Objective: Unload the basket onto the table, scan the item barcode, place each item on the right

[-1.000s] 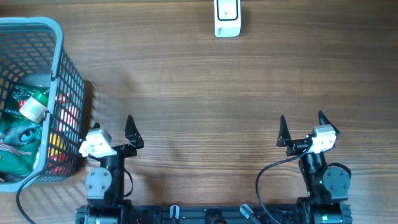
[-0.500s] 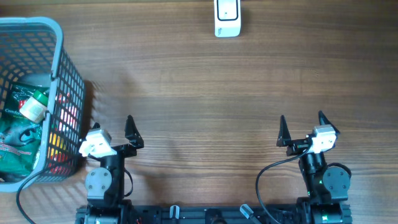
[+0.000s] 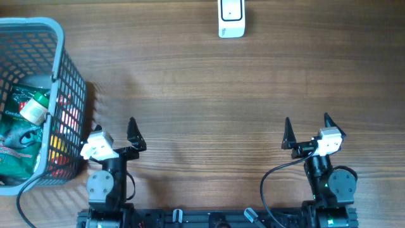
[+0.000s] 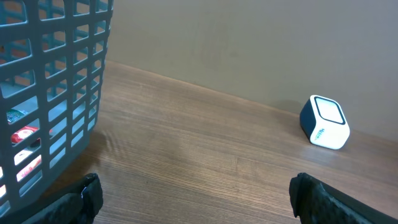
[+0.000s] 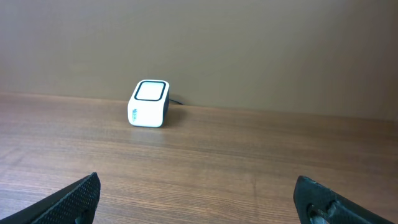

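Note:
The barcode scanner (image 3: 231, 18), a white box with dark blue sides, stands at the far edge of the wooden table; the left wrist view has the scanner (image 4: 324, 122) at far right and the right wrist view has the scanner (image 5: 149, 103) left of centre. Items lie in the grey mesh basket (image 3: 58, 44) at the left: a green packet (image 3: 16, 130), a green-capped white bottle (image 3: 33, 109) and red packaging (image 4: 25, 134). My left gripper (image 3: 114, 126) hovers open and holds nothing, right beside the basket wall (image 4: 62, 93). My right gripper (image 3: 307, 120) is also open and holds nothing.
Bare wood table (image 3: 209, 95) stretches between the grippers and the scanner. A plain wall rises behind the table's far edge. The basket's corner sits close to my left gripper's outer finger.

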### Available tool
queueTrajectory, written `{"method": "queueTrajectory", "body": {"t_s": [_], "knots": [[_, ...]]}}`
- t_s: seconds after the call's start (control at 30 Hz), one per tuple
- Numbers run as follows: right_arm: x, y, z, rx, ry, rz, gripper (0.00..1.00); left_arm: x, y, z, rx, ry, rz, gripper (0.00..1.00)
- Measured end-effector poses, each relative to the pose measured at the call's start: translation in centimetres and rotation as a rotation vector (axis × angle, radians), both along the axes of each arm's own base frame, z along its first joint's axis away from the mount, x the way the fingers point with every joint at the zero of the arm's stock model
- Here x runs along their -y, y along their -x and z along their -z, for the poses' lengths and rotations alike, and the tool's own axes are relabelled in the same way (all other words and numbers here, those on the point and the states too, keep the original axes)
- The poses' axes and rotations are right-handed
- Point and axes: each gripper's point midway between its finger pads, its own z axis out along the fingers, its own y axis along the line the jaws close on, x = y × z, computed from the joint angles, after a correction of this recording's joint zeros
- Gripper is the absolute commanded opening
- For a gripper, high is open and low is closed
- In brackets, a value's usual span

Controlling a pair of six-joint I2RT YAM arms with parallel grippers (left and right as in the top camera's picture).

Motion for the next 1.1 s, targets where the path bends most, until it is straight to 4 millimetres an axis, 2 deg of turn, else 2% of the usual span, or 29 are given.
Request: {"method": "queueTrajectory", "body": {"t_s": [0.73,0.83,0.87,0.97,1.0,1.1], "knots": [[0.0,0.0,0.0,0.0,0.0,0.0,1.0,0.3,0.4,0.1,-0.043,0.0,0.018,1.0],[0.0,0.0,0.0,0.0,0.0,0.0,1.0,0.8,0.9,-2.2,-0.02,0.004,0.047,1.0],[0.0,0.0,0.0,0.0,0.0,0.0,1.0,1.0,1.3,-4.2,0.004,0.006,0.062,1.0],[0.0,0.0,0.0,0.0,0.0,0.0,1.0,1.2,1.9,-6.5,0.002,0.007,0.077,1.0],[0.0,0.0,0.0,0.0,0.0,0.0,1.0,1.4,2.0,-7.9,-0.005,0.008,0.087,1.0],[0.0,0.0,0.0,0.0,0.0,0.0,1.0,1.9,2.1,-9.5,-0.049,0.012,0.118,1.0]]}}
